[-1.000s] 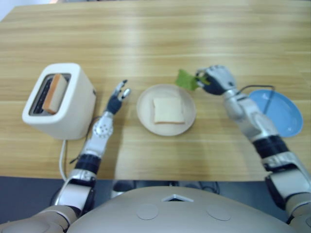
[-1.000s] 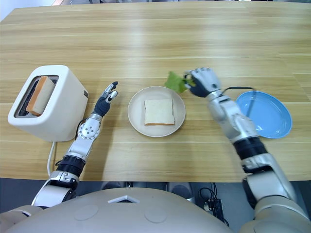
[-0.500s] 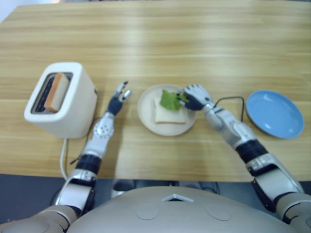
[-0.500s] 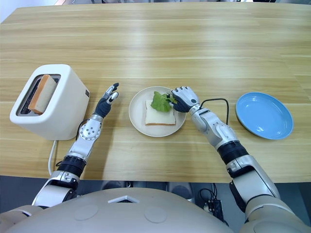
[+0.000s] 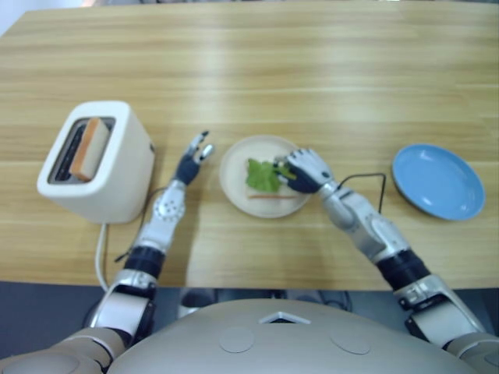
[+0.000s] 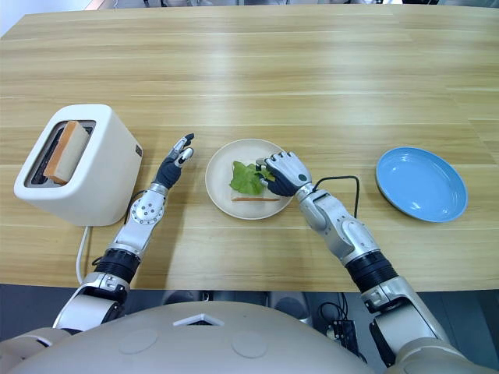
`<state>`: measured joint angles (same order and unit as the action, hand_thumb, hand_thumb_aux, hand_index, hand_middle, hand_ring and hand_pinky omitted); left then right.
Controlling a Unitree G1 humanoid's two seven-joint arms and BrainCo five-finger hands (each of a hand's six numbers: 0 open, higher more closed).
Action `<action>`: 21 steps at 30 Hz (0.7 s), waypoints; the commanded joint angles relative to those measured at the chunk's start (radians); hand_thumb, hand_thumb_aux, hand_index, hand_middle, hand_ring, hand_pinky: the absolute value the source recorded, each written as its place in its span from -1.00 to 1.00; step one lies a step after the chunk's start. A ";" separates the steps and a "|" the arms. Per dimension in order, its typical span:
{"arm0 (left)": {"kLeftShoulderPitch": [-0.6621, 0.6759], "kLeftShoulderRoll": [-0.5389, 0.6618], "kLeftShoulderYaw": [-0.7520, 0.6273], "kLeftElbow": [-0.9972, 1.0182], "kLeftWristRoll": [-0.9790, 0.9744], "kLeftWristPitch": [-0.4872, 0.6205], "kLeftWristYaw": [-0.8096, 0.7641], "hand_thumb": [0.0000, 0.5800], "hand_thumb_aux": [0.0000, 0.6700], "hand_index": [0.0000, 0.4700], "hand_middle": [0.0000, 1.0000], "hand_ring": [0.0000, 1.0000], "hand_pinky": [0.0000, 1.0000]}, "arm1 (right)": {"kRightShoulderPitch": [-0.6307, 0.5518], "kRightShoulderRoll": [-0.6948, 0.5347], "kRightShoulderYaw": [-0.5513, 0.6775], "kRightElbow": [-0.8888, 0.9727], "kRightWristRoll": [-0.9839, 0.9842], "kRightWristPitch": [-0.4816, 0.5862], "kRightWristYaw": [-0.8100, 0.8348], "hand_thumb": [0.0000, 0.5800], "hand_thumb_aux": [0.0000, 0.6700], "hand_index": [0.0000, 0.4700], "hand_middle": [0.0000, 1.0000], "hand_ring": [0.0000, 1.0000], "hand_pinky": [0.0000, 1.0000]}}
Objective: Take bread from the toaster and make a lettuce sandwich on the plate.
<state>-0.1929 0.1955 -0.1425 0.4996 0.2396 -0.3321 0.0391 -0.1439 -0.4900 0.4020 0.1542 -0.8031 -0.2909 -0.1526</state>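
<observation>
A cream plate (image 6: 218,191) sits at the table's middle with a bread slice (image 6: 251,196) on it. A green lettuce leaf (image 6: 246,178) lies over that slice, and my right hand (image 6: 284,173) is curled on the leaf's right edge, low over the plate. At the left stands a white toaster (image 6: 86,175) with one slice of bread (image 6: 64,151) upright in its slot. My left hand (image 6: 173,166) rests between toaster and plate, fingers stretched out and holding nothing.
A blue plate (image 6: 421,184) lies bare at the right. A black cable (image 6: 343,187) loops on the table beside my right forearm. The toaster's white cord (image 6: 81,249) hangs off the front edge. Wide bare wood lies behind the plates.
My right hand carried the lettuce leaf from beyond the plate's far right rim down and left onto the bread slice. The left hand stayed in place.
</observation>
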 commanded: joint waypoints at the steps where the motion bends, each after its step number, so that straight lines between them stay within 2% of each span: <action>1: -0.004 -0.004 -0.007 0.011 0.013 0.005 -0.005 -1.00 -1.00 -1.00 -1.00 -1.00 -1.00 | -0.011 0.024 0.036 0.050 -0.022 -0.003 0.014 1.00 1.00 0.96 1.00 1.00 1.00; 12: 0.011 -0.006 -0.010 0.008 0.012 0.003 0.000 -1.00 -1.00 -1.00 -1.00 -1.00 -1.00 | -0.091 0.048 0.115 0.322 -0.119 -0.003 -0.116 1.00 1.00 0.96 1.00 1.00 1.00; 20: 0.012 -0.008 -0.011 0.008 0.012 0.006 0.000 -1.00 -1.00 -1.00 -1.00 -1.00 -1.00 | -0.092 0.001 0.092 0.273 -0.096 0.003 -0.137 1.00 1.00 0.96 1.00 1.00 1.00; 21: 0.012 -0.008 -0.011 0.007 0.012 0.006 0.000 -1.00 -1.00 -1.00 -1.00 -1.00 -1.00 | -0.085 -0.002 0.089 0.257 -0.088 0.003 -0.130 0.76 0.30 0.27 -1.00 -1.00 -1.00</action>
<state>-0.1865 0.1899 -0.1482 0.4997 0.2398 -0.3319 0.0409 -0.2513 -0.4827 0.4999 0.4167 -0.8960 -0.2994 -0.3107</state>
